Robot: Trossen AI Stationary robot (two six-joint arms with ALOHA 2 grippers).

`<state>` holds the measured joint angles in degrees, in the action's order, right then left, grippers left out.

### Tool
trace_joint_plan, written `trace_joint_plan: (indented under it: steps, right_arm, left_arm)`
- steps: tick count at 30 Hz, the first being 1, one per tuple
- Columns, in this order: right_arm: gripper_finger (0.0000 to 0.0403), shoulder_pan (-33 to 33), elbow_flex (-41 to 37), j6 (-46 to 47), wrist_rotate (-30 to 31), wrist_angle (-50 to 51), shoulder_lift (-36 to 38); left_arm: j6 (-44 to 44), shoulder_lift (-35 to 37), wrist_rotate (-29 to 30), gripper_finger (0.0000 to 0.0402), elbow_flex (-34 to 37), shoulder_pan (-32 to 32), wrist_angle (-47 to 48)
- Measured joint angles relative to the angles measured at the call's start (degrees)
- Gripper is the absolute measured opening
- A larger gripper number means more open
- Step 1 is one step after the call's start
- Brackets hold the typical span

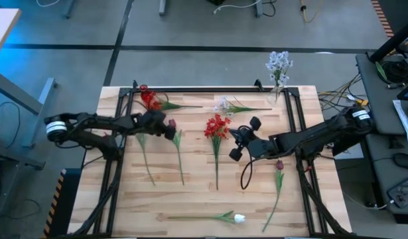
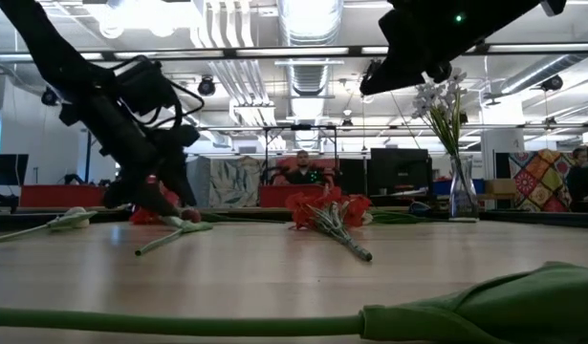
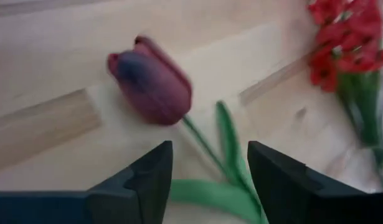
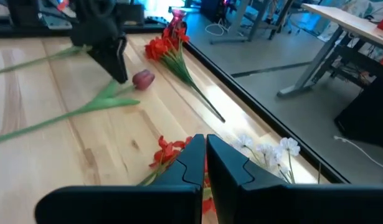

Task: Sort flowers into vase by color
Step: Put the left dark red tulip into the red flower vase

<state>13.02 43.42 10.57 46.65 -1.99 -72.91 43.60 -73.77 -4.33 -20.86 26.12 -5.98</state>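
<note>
Flowers lie scattered on a pale wood-plank table framed by black rails. Left of centre, the left gripper hovers with fingers spread, empty, over a smooth maroon tulip. At centre right, the right gripper hangs pinched shut, empty, beside frilly red blooms.

A: The dark maroon tulip bud is smeared with blur in the left wrist view, and its thin green stem drops out of sight between the left claw fingers.

B: Yeah, and from the low view a fat green stem and leaf up close gets cut off by the frame's edges. The person in the background is too small to make out.
</note>
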Motion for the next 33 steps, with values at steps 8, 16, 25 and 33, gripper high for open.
trace_joint_plan:
  steps: [8,16,25,33]
  right_arm:
    - [0.0009,0.0,0.0,0.8,0.0,-0.3,-0.7]
    - [0.0009,0.0,0.0,1.5,0.0,-0.5,-0.8]
    - [0.0009,0.0,0.0,1.5,0.0,-0.5,-1.1]
    - [0.0009,0.0,-0.4,1.5,0.0,-0.5,-1.2]
  left_arm:
    - [-1.7,-7.1,-3.8,0.0181,-1.7,3.3,-3.5]
    - [-9.5,-14.6,-4.7,0.0155,-9.2,3.4,-0.3]
    - [-23.0,-21.6,-4.6,0.0082,-18.9,3.8,9.7]
    - [-33.3,-20.1,-3.7,0.0006,-24.8,3.3,16.4]
